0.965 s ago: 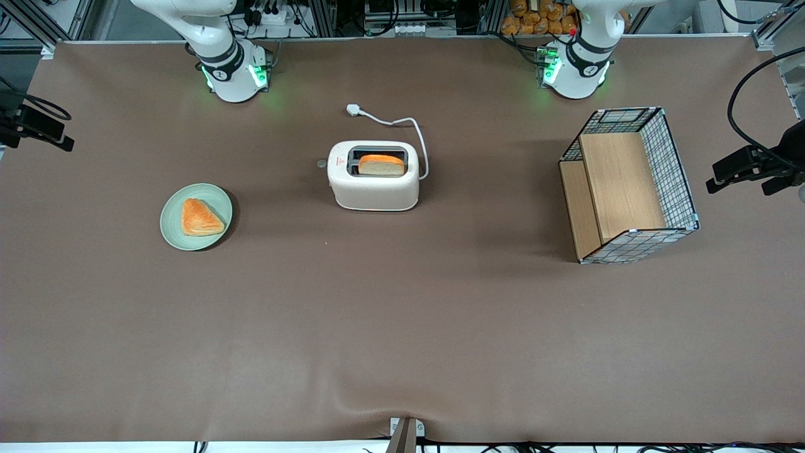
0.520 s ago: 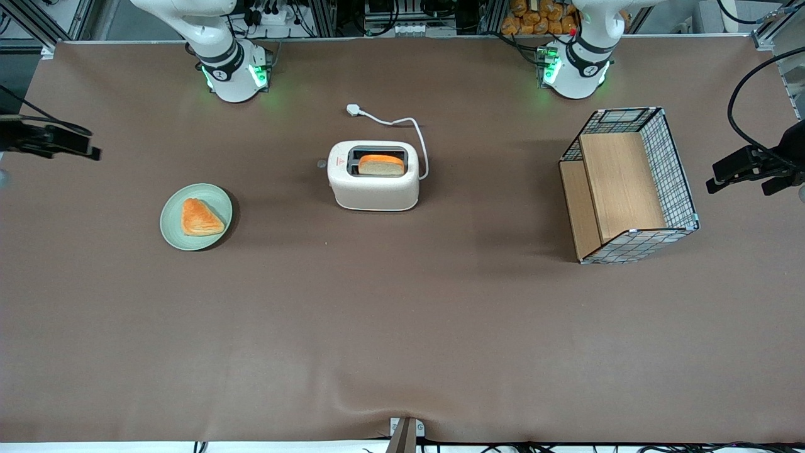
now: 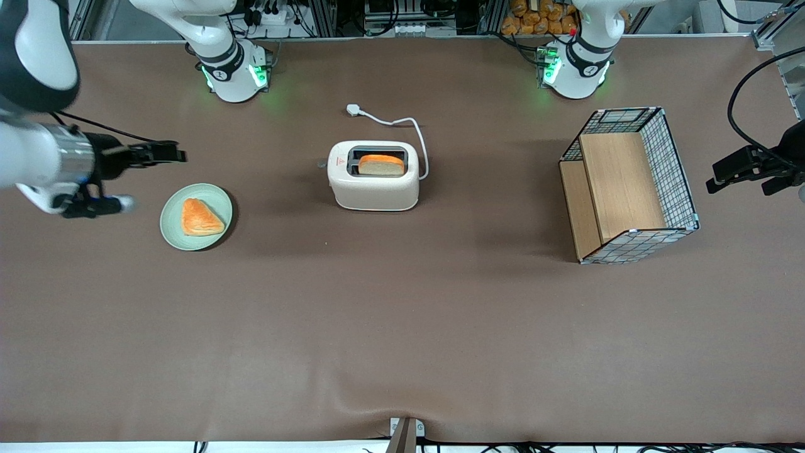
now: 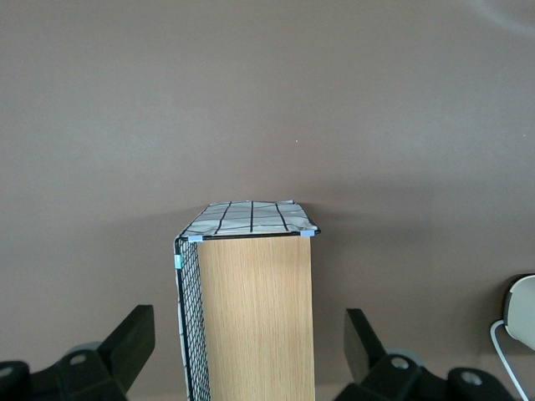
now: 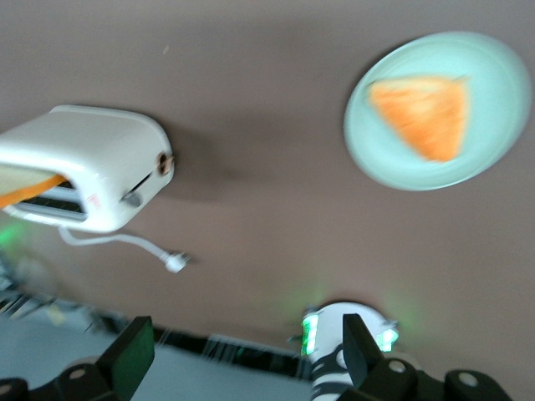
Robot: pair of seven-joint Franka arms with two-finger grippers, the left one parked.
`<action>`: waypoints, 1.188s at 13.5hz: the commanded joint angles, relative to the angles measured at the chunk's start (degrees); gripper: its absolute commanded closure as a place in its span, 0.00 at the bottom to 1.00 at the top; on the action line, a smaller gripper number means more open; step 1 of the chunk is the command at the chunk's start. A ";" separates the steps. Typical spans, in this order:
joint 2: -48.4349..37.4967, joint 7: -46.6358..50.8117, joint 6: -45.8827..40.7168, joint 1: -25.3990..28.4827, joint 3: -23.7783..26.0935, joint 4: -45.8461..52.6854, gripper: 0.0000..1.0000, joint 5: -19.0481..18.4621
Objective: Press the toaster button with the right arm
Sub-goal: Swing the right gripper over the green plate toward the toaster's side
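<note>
Toaster [image 3: 373, 176], plate [image 3: 195, 216] toward gripper [image 3: 170, 153].

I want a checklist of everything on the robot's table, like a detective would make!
Surface: brown table, flat, with a small ripple at the edge nearest the front camera.
Job's things: toaster upright with a bread slice in one slot; toaster button on its narrow end, untouched.
Clutter: green plate holding a triangular pastry; wire basket with wooden boards, toward the parked arm's end.
Grippers: gripper above the table beside the plate, well short of the button.
Cables: the toaster's white cord, its plug lying loose.
Surroundings: frame and wiring along the table's edge.
</note>
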 commanded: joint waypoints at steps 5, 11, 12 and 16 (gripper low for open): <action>4.81 0.10 -1.44 4.59 0.45 -6.15 0.00 7.46; 8.50 0.19 0.31 10.33 0.28 -8.88 0.00 10.35; 8.77 0.19 0.40 9.89 0.27 -8.96 0.00 10.71; 9.12 0.36 1.72 9.97 0.19 -9.67 0.99 12.65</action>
